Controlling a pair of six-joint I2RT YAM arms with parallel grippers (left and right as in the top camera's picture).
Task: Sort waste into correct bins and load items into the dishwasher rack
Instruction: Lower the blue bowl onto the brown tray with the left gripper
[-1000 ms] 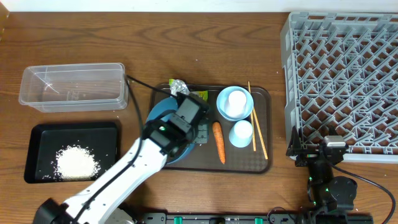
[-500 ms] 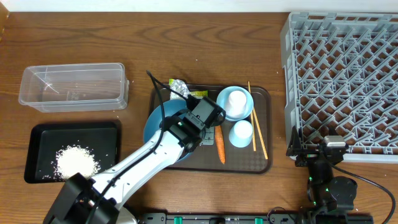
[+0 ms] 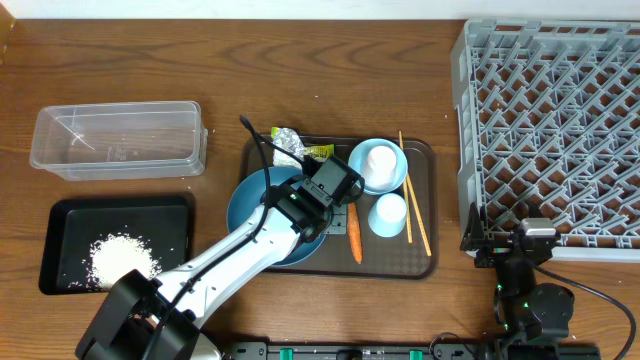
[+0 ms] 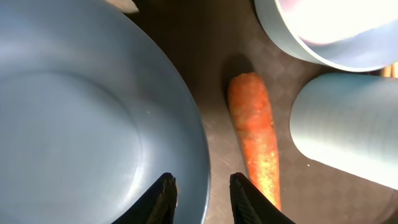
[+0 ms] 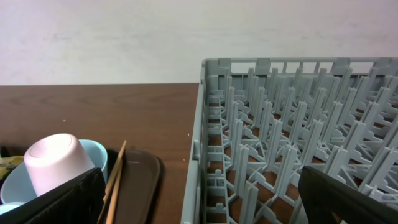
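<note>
The large blue dish [image 3: 255, 215] lies on the left of the brown serving tray [image 3: 425, 265]. My left gripper [image 3: 335, 207] is open, and its fingers straddle the dish's right rim [image 4: 202, 180] without touching it. The carrot [image 4: 255, 134] lies just right of them. A pale cup [image 3: 381, 160] stands upside down in the pale-blue bowl [image 3: 356, 170], and a second cup [image 3: 388, 213] lies below it. Chopsticks [image 3: 415, 195] lie along the tray's right side. The wrapper [image 3: 288, 140] and yellow-green packet [image 3: 318, 153] sit at the tray's top. My right gripper [image 5: 205, 202] is open beside the rack [image 5: 280, 124].
The clear tub [image 3: 118, 138] stands at the far left. Below it is the black tray [image 3: 60, 240] with a heap of rice [image 3: 122, 260]. The grey rack [image 3: 555, 120] fills the right side of the table. My left arm [image 3: 230, 270] crosses the table's front.
My left gripper has moved down at the blue dish's right rim beside the carrot. The dish has shifted slightly to the left. The right arm is still.
</note>
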